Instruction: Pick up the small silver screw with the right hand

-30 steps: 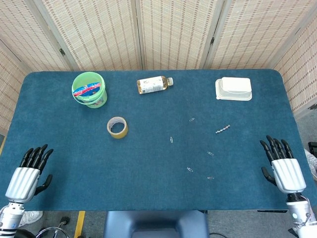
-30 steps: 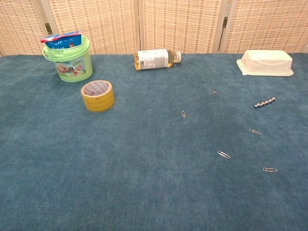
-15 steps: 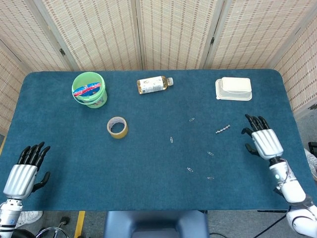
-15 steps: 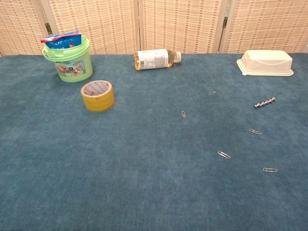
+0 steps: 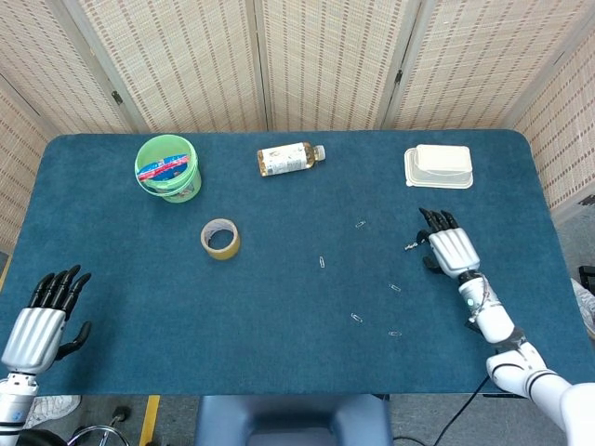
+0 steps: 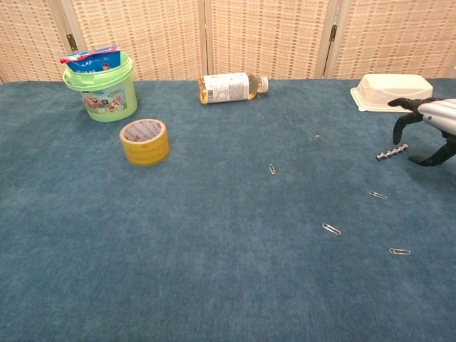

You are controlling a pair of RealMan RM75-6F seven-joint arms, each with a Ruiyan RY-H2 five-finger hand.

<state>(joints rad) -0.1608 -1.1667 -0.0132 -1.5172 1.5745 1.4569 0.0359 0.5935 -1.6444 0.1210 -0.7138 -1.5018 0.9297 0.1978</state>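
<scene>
The small silver screw [image 5: 412, 245] [image 6: 392, 151] lies on the blue table, right of centre. My right hand [image 5: 447, 245] [image 6: 429, 128] hovers just to the right of it, fingers spread and empty, fingertips [image 6: 399, 130] arching over the screw's right end. It does not touch the screw as far as I can tell. My left hand [image 5: 46, 315] rests open at the table's front left edge, far from everything; the chest view does not show it.
Several paper clips [image 5: 357, 319] [image 6: 331, 229] are scattered around the screw. A white lidded box [image 5: 438, 166] stands behind the right hand. A bottle [image 5: 289, 158] lies at the back, with a green tub [image 5: 167, 167] and a yellow tape roll [image 5: 220, 239] to the left.
My right hand has travelled from the front right edge down and leftward to the screw, and now shows in the chest view. The left hand has slipped slightly to the left.
</scene>
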